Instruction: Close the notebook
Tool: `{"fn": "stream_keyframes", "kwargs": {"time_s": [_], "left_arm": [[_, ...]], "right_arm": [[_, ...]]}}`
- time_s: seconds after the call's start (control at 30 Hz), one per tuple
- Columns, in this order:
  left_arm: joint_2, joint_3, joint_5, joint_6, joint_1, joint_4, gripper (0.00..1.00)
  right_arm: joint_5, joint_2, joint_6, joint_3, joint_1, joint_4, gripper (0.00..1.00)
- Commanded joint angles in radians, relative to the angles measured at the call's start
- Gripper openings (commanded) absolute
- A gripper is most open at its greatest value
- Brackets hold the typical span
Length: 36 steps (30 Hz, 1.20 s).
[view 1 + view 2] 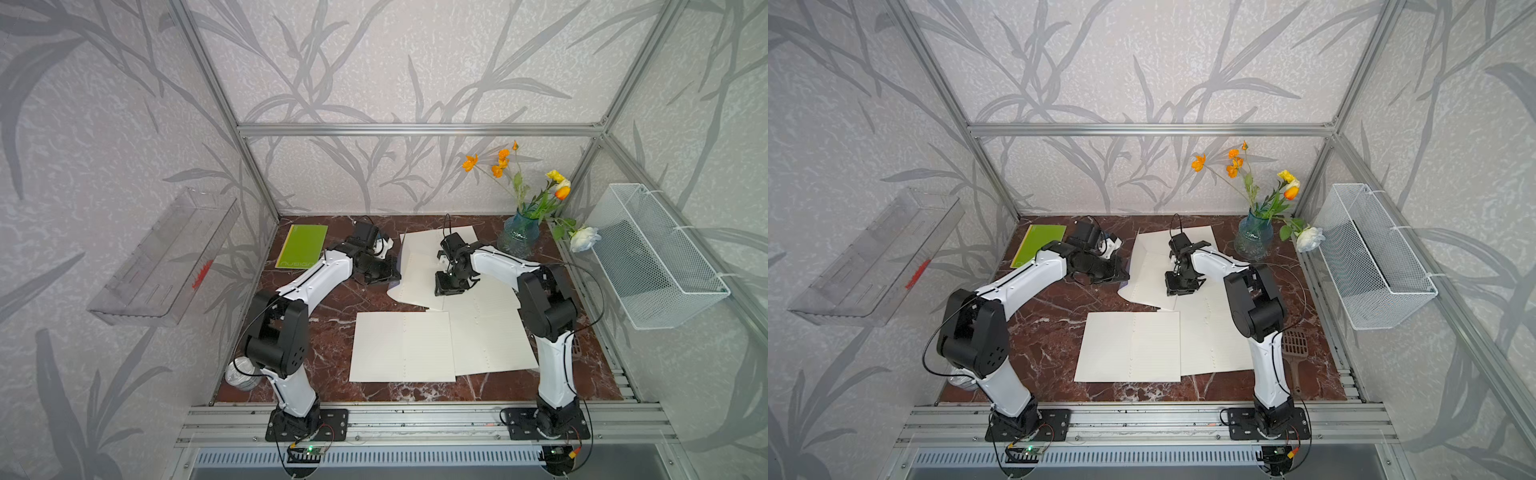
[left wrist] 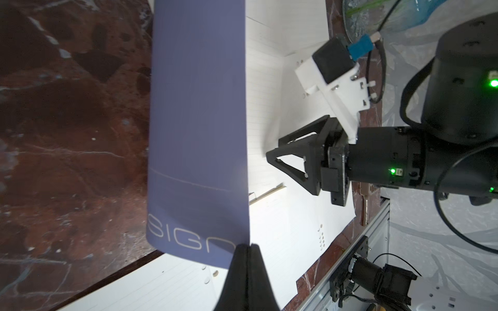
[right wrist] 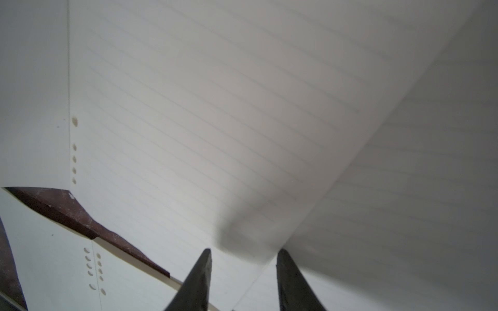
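Clearly the left gripper [image 2: 246, 246] has its jaws clamped on the blue cover [image 2: 198, 129] of the notebook [image 1: 419, 266] at centre frame, while the right gripper [image 3: 244, 258] – jaws apart – rests on a page; the thin cover could slip free.

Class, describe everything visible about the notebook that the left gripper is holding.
The notebook lies open at the back of the marble table, beside two other open notebooks. Its pages are white, ruled and hole-punched. Its cover is matte blue-violet with pale lettering; the left gripper, shut, pinches its edge and holds it lifted. The right gripper hovers, jaws apart, over the pages.
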Motion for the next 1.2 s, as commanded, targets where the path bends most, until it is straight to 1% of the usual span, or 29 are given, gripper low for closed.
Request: {"fn": "stream_keyframes", "kwargs": {"time_s": [0.0, 0.1, 0.2, 0.23, 0.33, 0.4, 0.47, 0.53, 0.67, 0.8, 1.03, 1.17], "left_arm": [[0.03, 0.013, 0.046, -0.037, -0.028, 0.047, 0.0], [0.035, 0.014, 0.068, -0.053, -0.043, 0.073, 0.0], [0.035, 0.023, 0.072, -0.054, -0.051, 0.076, 0.04], [0.034, 0.027, 0.071, -0.054, -0.052, 0.074, 0.06], [0.031, 0.035, 0.069, -0.047, -0.051, 0.064, 0.17], [0.031, 0.039, 0.075, -0.042, -0.051, 0.062, 0.22], [0.035, 0.039, 0.08, -0.038, -0.051, 0.059, 0.31], [0.036, 0.041, 0.072, -0.036, -0.052, 0.057, 0.33], [0.05, 0.054, 0.006, -0.017, -0.047, 0.013, 0.37], [0.108, 0.116, -0.113, 0.013, -0.043, -0.102, 0.39], [0.184, 0.145, -0.181, 0.008, -0.043, -0.123, 0.47], [0.224, 0.162, -0.211, 0.006, -0.038, -0.134, 0.48]], "right_arm": [[-0.026, 0.02, 0.007, 0.028, 0.007, 0.005, 0.4], [-0.022, 0.016, 0.007, 0.026, 0.007, 0.005, 0.4], [-0.019, 0.017, 0.009, 0.022, 0.008, 0.005, 0.4], [-0.017, 0.017, 0.01, 0.022, 0.007, 0.004, 0.4], [-0.013, 0.014, 0.013, 0.017, 0.005, 0.008, 0.4], [-0.013, 0.013, 0.015, 0.013, 0.004, 0.01, 0.4], [-0.012, 0.009, 0.017, 0.008, 0.002, 0.012, 0.4], [-0.01, 0.001, 0.021, 0.002, -0.002, 0.015, 0.4], [0.003, -0.044, 0.03, -0.027, -0.023, 0.023, 0.4], [0.012, -0.109, 0.03, -0.053, -0.046, 0.014, 0.42], [0.017, -0.161, 0.023, -0.065, -0.05, -0.011, 0.43], [0.002, -0.157, 0.024, -0.065, -0.048, -0.01, 0.43]]}}
